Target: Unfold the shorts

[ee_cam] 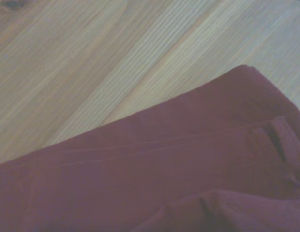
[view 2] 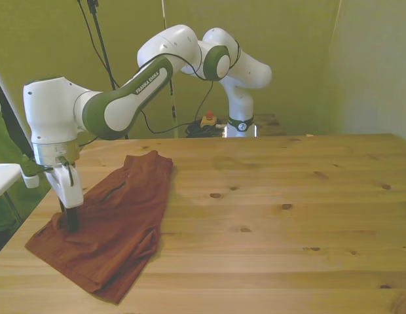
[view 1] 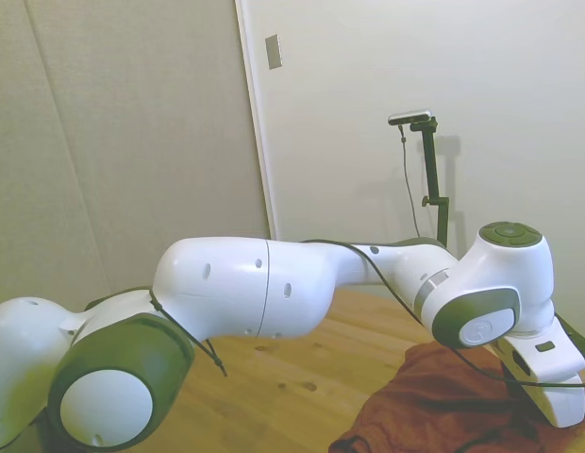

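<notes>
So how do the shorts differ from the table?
The shorts are rust-red, soft and rumpled; the table is pale wood, hard and flat. The shorts cover only the corner at the front view's left; the table is far wider. The gripper touches the shorts, not the table.

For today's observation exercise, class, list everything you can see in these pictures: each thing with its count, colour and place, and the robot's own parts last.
shorts: one, rust-red, lying folded on the table near the front view's left edge, under the gripper.
table: one, light knotty wood, filling the lower part of the front view.
red button on a box: one, red on yellow, beyond the table's far edge beside the robot's base.
black cables: several, hanging against the back wall.
arm: one, white with grey-green joints, reaching over the table's left part.
gripper: one, dark fingers down on the shorts; open or shut cannot be told.
</notes>
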Robot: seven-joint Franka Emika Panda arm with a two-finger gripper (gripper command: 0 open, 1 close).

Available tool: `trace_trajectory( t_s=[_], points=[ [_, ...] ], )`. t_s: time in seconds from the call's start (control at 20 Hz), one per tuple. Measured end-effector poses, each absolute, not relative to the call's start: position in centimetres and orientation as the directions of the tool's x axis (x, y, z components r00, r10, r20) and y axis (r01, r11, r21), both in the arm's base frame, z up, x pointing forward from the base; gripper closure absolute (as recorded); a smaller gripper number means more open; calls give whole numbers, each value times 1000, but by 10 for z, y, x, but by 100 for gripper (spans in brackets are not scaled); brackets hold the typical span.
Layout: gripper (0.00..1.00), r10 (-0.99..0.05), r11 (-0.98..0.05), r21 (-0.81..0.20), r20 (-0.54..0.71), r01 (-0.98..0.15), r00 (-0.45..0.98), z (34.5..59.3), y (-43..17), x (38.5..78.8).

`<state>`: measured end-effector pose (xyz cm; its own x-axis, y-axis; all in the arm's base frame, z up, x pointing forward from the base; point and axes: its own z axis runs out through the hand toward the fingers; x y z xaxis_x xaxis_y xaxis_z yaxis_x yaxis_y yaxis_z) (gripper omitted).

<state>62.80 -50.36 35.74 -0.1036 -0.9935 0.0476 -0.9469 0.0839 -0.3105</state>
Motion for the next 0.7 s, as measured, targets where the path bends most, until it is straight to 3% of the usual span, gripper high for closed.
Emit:
trace_trajectory(
  t_s=[0.4,0.7],
  points=[
    [100,-996,-33,-327,84,-945,6,368,-501,630],
    [100,-984,-150,-380,146,-912,101,427,-457,644]
  ],
)
